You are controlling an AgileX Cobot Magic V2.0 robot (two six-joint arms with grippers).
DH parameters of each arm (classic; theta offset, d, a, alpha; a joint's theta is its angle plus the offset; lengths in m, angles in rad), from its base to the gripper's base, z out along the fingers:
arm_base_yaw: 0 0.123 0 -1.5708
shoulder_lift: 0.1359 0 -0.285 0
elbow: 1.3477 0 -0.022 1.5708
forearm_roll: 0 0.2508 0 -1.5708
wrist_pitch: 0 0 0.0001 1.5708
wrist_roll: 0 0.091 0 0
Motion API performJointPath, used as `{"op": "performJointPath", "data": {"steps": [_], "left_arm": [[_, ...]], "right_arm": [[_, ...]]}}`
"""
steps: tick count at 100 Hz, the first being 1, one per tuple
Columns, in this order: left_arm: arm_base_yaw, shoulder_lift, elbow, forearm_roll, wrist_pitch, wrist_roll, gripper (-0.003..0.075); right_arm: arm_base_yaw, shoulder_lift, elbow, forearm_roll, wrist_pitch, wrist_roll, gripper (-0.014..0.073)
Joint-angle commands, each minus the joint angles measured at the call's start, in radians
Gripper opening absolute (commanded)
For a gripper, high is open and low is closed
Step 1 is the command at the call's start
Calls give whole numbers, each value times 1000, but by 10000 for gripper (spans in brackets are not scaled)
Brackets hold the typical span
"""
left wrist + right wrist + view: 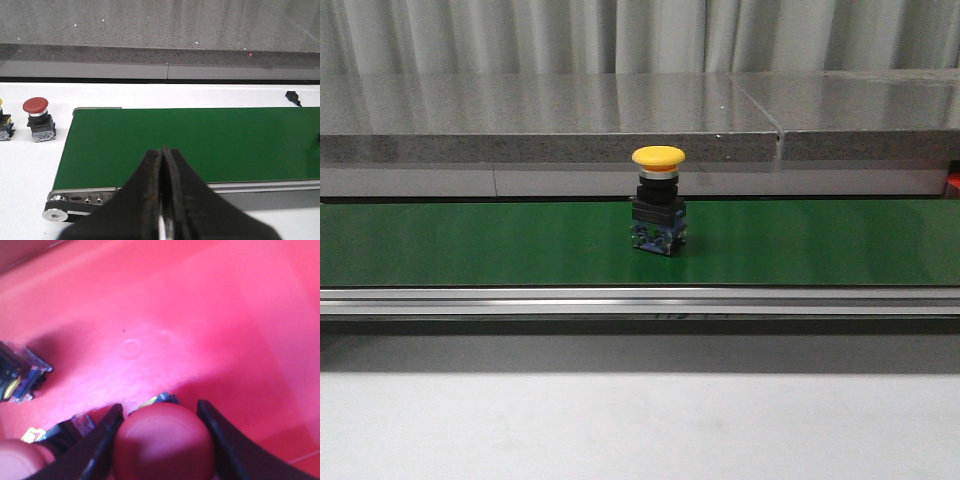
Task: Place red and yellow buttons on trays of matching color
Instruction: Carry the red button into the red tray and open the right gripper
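The red button [164, 442] in the right tool [162, 440] sits low over the floor of the red tray [210, 330]. The tool's 2 fingers are closed against either side of its rounded cap, so the hold is on the button. 2 more buttons already lie in this tray: one with a clear, dark body [17, 372] near the edge of the wrist view, and one red cap [22, 460] just beside the tool's finger.

Out on the green conveyor belt [470, 240], a yellow button [658, 212] stands upright near the middle, untouched. In the left wrist view, another red button [38, 119] stands on the white tabletop [25, 165] just off the belt's end, with a further button [4, 125] at the frame edge, mostly cut off.

The left tool [162, 200] hangs near the belt's roller end, its fingers pressed together with nothing between them.

The main risk is at the release. The grip is on a smooth dome, so the button may roll or tip as the fingers part, and the neighbouring red cap is close enough to be knocked. Opening from any height would likely make it bounce on the hard tray floor. If the belt is running, the yellow button could travel past reach while both arms are busy elsewhere.
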Motion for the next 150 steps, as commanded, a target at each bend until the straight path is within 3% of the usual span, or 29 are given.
{"op": "performJointPath", "data": {"steps": [1, 12, 29, 38, 70, 99, 116, 150], "left_arm": [[-9, 6, -29, -18, -67, -2, -19], [-9, 6, -29, -18, -67, -2, -19], [-9, 6, -29, -18, -67, -2, -19], [-9, 6, -29, -18, -67, -2, -19], [-9, 6, -29, -18, -67, -2, -19], [-9, 6, -29, -18, -67, -2, -19], [-9, 6, -29, -18, -67, -2, -19], [-9, 6, -29, -18, -67, -2, -19]], "right_arm": [[-2, -55, -33, 23, -50, 1, 134], [-2, -55, -33, 23, -50, 1, 239], [-2, -55, -33, 23, -50, 1, 538], [-2, -55, -42, 23, -52, 1, 602], [-2, -124, -148, 41, 85, 1, 605], [27, -291, -140, 41, 188, -25, 605], [112, -423, -38, 41, 180, -71, 605], [327, -687, 328, 40, 159, -118, 605]]}}
